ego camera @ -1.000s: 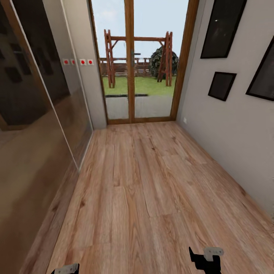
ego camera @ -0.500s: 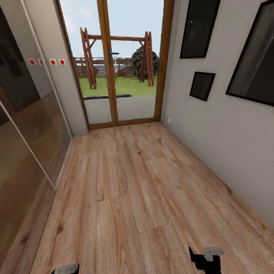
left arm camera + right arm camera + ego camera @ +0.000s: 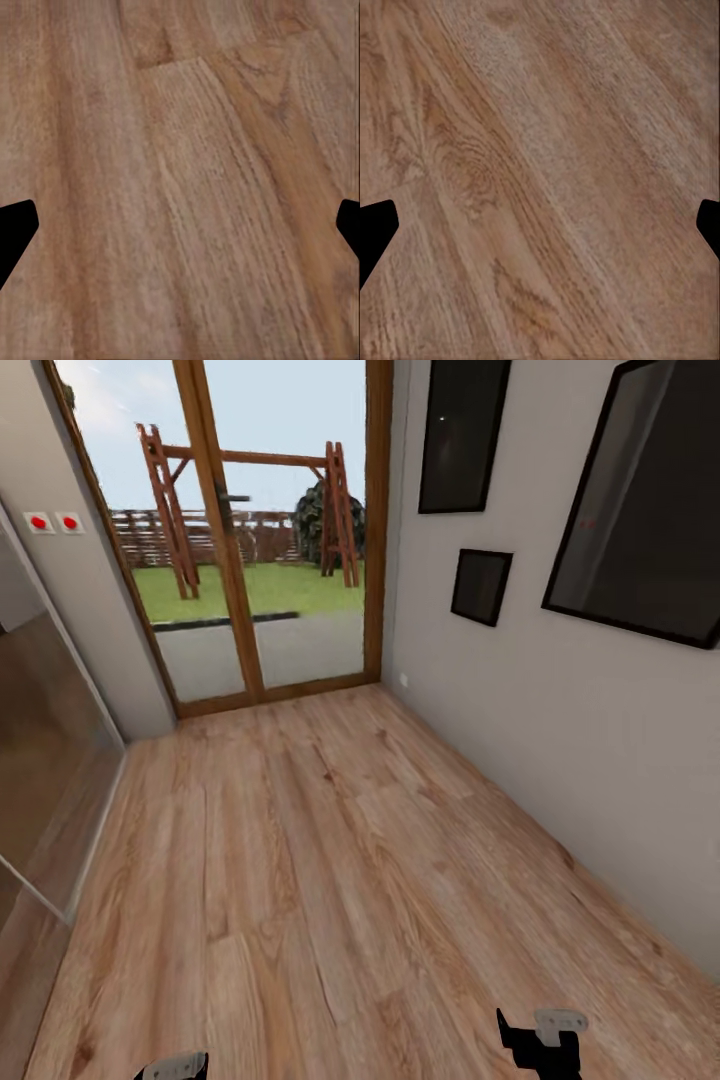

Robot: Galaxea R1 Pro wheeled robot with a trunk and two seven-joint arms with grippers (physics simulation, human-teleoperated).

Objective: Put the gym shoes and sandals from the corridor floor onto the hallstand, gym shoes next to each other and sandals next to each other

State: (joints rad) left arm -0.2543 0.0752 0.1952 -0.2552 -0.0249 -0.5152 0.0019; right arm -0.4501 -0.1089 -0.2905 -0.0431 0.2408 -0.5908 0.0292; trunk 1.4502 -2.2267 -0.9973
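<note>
Head view: corridor floor (image 3: 330, 880) runs to a glass door (image 3: 250, 560); both grippers' fingers (image 3: 15, 232) spread wide over planks.

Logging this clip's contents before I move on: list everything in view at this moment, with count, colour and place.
corridor floor: one, light brown wood planks, running from the robot to the door
glazed door: one, brown wooden frame, at the corridor's far end, garden with a wooden swing frame behind it
picture frames: three, black, on the pale wall at the right
red buttons: two, on white plates, on the wall left of the door
glossy panel: one, reflective brownish, along the left side
left hand: one, dark fingertips wide apart over bare floor, holding nothing
right hand: one, dark fingertips wide apart over bare floor, holding nothing
</note>
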